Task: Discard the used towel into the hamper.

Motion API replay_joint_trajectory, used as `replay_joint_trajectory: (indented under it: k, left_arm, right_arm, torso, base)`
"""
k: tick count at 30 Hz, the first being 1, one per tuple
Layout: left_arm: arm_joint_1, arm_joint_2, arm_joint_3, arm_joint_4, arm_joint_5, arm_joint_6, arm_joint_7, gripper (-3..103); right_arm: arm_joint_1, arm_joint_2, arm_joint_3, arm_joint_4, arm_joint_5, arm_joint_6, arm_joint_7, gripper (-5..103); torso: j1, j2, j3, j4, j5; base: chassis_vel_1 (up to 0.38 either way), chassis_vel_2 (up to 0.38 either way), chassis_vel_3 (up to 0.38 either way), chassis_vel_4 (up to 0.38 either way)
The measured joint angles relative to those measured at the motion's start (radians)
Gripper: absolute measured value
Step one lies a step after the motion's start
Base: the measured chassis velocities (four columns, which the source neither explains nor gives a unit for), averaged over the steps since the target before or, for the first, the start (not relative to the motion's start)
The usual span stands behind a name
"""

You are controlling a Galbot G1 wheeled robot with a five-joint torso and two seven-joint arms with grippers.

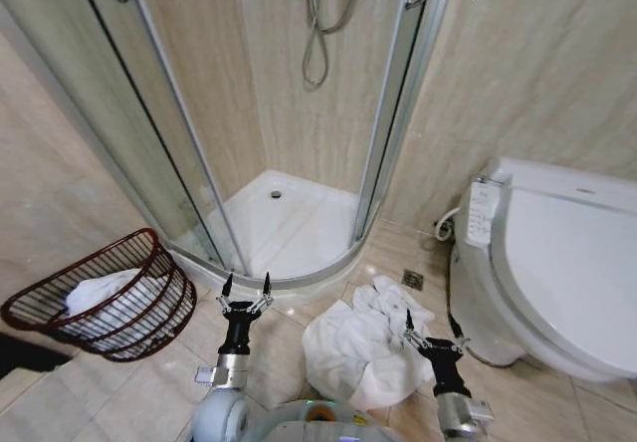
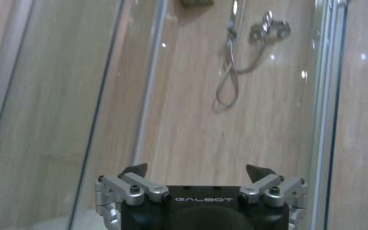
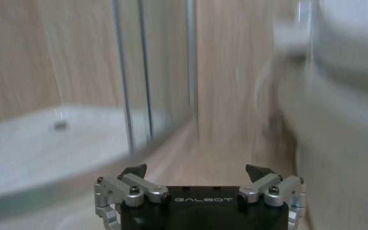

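On the floor below my head camera, the used towel (image 1: 360, 347) lies crumpled between shower tray (image 1: 299, 225) and toilet (image 1: 557, 273); the hamper (image 1: 105, 298) sits far left, cloth inside. Left jaws (image 1: 246, 285) spread, empty. Right jaws (image 1: 422, 331) over the towel, spread. Left wrist: jaws (image 2: 197, 171) wide, facing the shower hose (image 2: 230, 67). Right wrist: jaws (image 3: 197, 171) wide, empty.

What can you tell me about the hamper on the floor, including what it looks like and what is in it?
The hamper is a round basket of thin dark reddish-brown wire bars, wider at the rim. It lies tipped on the tiled floor, its opening turned up and away from the shower, to the robot's left beside the glass shower wall. White cloth already sits inside, showing through the bars. Nothing grips it: the left gripper hovers open nearby, clear of the rim, while the crumpled white towel lies apart on the floor.
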Motion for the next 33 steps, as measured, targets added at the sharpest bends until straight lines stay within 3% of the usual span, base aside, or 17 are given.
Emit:
replay_joint_trajectory:
  k: [2, 7, 16, 19, 27, 33]
  left_arm:
    - [0.006, 0.016, -0.002, 0.001, 0.010, 0.027, -0.015, 100]
    - [0.033, 0.000, -0.002, -0.020, 0.030, 0.073, -0.058, 100]
    - [0.052, 0.006, -0.052, -0.095, 0.015, 0.124, -0.063, 100]
    - [0.060, 0.002, -0.087, -0.148, -0.022, 0.156, -0.058, 100]
    - [0.064, 0.019, -0.136, -0.176, -0.066, 0.166, -0.034, 100]
    - [0.060, 0.035, -0.159, -0.184, -0.092, 0.177, -0.025, 100]
  right_arm:
    - [0.044, 0.008, 0.016, -0.043, 0.049, -0.092, -0.016, 100]
    - [0.117, 0.028, 0.018, -0.093, 0.069, -0.204, -0.016, 100]
    - [0.277, 0.030, 0.013, -0.174, 0.113, -0.394, 0.009, 100]
    - [0.351, 0.023, 0.018, -0.233, 0.104, -0.519, -0.002, 100]
    - [0.421, 0.016, 0.023, -0.311, 0.078, -0.660, -0.097, 100]
    - [0.448, 0.023, 0.009, -0.344, 0.062, -0.729, -0.098, 100]
  torso:
    - [0.000, 0.000, 0.000, -0.0002, 0.0003]
    - [0.000, 0.000, 0.000, 0.0001, -0.0003]
    - [0.000, 0.000, 0.000, 0.0003, 0.0002]
    - [0.000, 0.000, 0.000, 0.0001, 0.0001]
    - [0.000, 0.000, 0.000, -0.0002, 0.0000]
    - [0.000, 0.000, 0.000, -0.0002, -0.0001]
  base:
    - [0.000, 0.000, 0.000, 0.000]
    - [0.000, 0.000, 0.000, 0.000]
    - [0.000, 0.000, 0.000, 0.000]
    - [0.000, 0.000, 0.000, 0.000]
    - [0.000, 0.000, 0.000, 0.000]
    - [0.000, 0.000, 0.000, 0.000]
